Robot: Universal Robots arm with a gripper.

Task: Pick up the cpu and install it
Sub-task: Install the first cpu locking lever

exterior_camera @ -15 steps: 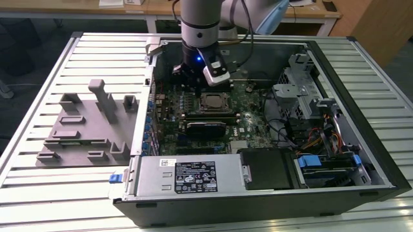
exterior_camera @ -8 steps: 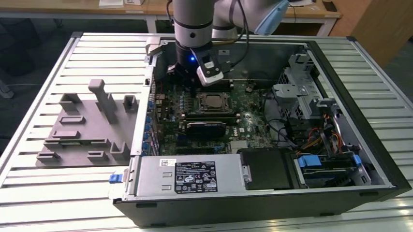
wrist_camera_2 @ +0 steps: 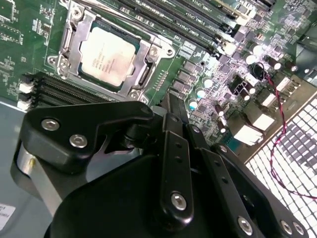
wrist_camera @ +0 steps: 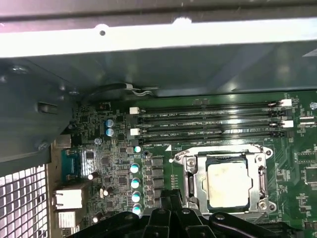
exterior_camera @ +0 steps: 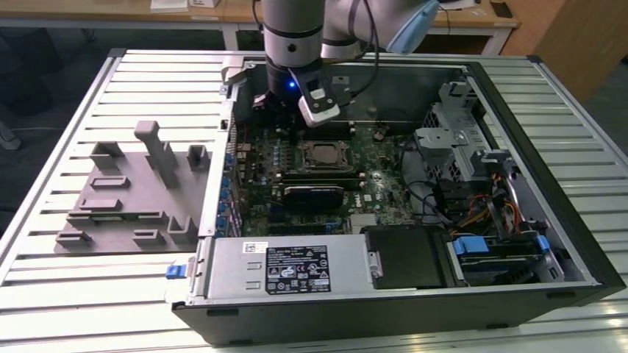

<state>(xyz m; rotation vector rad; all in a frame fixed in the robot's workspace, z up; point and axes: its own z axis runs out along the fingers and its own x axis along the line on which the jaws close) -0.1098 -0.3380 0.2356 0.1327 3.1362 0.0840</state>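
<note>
Cpu (wrist_camera_2: 108, 55) in its motherboard socket; fingers (wrist_camera_2: 174, 129) clenched on nothing above the board.

Item: open computer case (exterior_camera: 530, 243) lying on its side on a slatted metal worktop (exterior_camera: 59, 294), motherboard (wrist_camera: 307, 163) facing up. The arm (exterior_camera: 293, 29) reaches down into the case. The fingers are drawn together in both wrist views, with nothing between them. The cpu, silvery top up, lies flat inside the metal socket frame (wrist_camera: 195, 181), below the fingers and a little to one side of their tips, near them but not touching. The memory slots (wrist_camera: 208, 124) run past the socket on both sides. A grey fixture tray (exterior_camera: 128, 198) sits on the worktop outside the case, well apart from the fingers, towards the exterior view's left.
</note>
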